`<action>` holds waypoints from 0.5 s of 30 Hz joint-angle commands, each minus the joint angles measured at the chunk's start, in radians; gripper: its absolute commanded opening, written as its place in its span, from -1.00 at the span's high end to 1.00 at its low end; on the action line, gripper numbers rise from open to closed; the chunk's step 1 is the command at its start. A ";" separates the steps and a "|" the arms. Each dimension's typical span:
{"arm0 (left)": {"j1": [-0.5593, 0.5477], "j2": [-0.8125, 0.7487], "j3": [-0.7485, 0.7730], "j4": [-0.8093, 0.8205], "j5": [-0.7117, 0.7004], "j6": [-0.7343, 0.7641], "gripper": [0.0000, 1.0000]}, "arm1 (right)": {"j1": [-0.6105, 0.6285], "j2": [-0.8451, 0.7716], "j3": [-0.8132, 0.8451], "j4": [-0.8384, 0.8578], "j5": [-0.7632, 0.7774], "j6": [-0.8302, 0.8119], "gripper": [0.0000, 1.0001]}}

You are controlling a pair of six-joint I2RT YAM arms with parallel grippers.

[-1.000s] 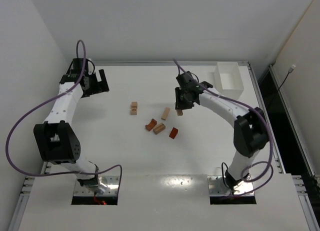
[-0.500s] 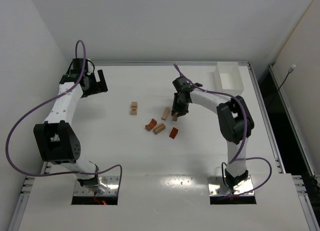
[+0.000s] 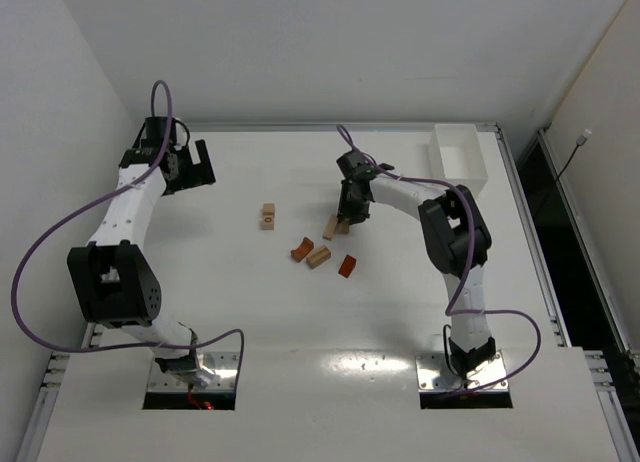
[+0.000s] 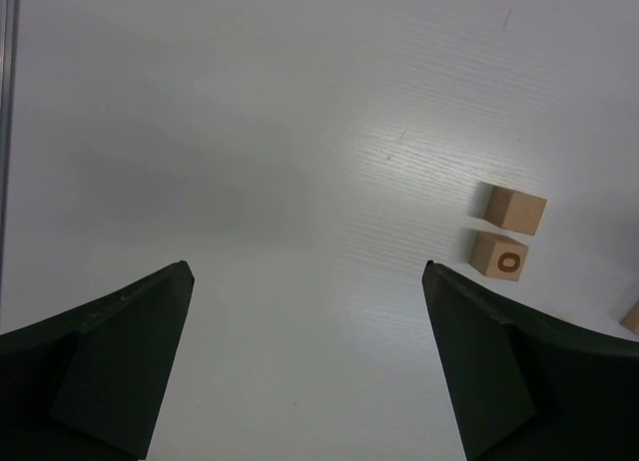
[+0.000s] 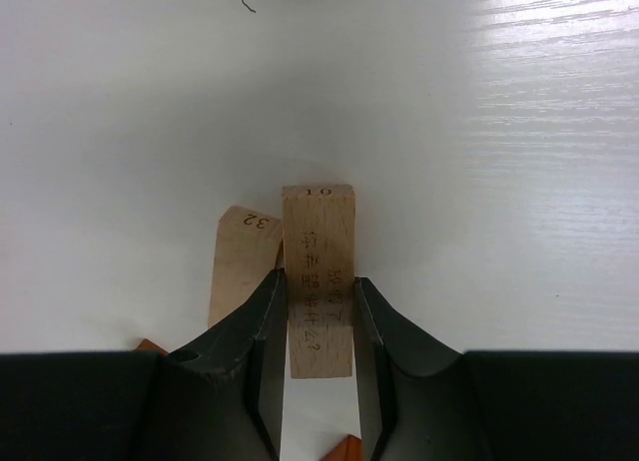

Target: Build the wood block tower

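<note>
White table (image 3: pixel 250 312), evenly lit. Centre frame: wood blocks (image 3: pixel 318 257) lie scattered, reddish wedge (image 3: pixel 347 266) nearest. Just beyond, right gripper (image 5: pixel 318 279) is clamped on a tan block (image 5: pixel 318 222) marked 10, with block 32 (image 5: pixel 245 261) just beside its left. Upper left: left gripper (image 4: pixel 306 267) spread wide, holding nothing. Upper right: white tray (image 3: pixel 458 152).

Bright, even overhead light; table (image 5: pixel 559 62) glare; soft shadows; sharp focus.
</note>
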 commanded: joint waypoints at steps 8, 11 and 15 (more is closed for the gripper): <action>-0.005 0.036 0.032 0.015 0.012 0.014 -0.98 | 0.020 0.030 0.017 -0.001 0.027 -0.069 1.00; -0.005 0.045 0.032 0.015 0.013 0.014 -0.98 | 0.029 0.030 -0.001 -0.011 0.027 -0.079 1.00; -0.005 0.054 0.041 0.015 0.022 0.014 -0.98 | 0.040 0.019 -0.035 -0.002 0.027 -0.088 1.00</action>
